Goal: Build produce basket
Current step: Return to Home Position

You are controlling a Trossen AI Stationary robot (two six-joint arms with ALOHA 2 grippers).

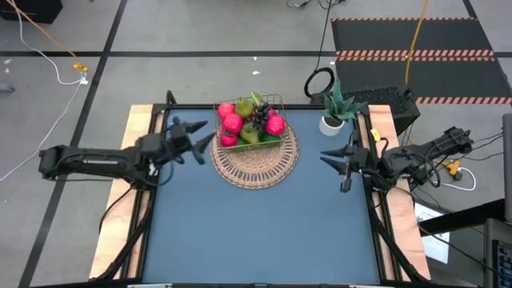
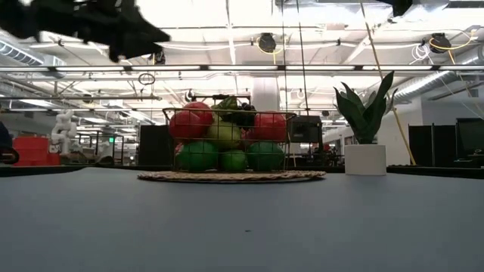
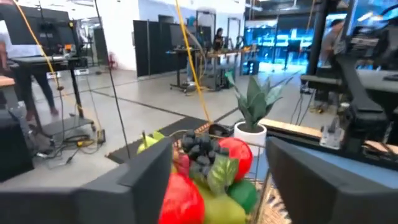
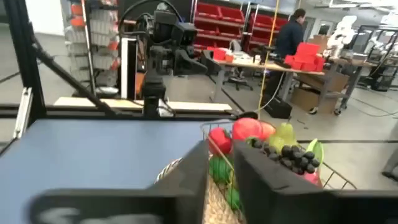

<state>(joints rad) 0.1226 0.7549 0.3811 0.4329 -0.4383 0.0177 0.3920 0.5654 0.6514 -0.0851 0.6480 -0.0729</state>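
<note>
The wire basket stands on a round wicker mat at the table's far middle. It is filled with produce: red and pink fruits, green limes, a pear and dark grapes. My left gripper hovers to the left of the mat, pointing level at the basket. It is open, and nothing is between its fingers. My right gripper hovers to the right of the mat, also level. Its fingers stand close together with a narrow gap, holding nothing.
A potted green plant in a white pot stands at the far right of the table, just beyond my right gripper. Bare blue tabletop stretches from the mat to the near edge. People stand in the room beyond the table.
</note>
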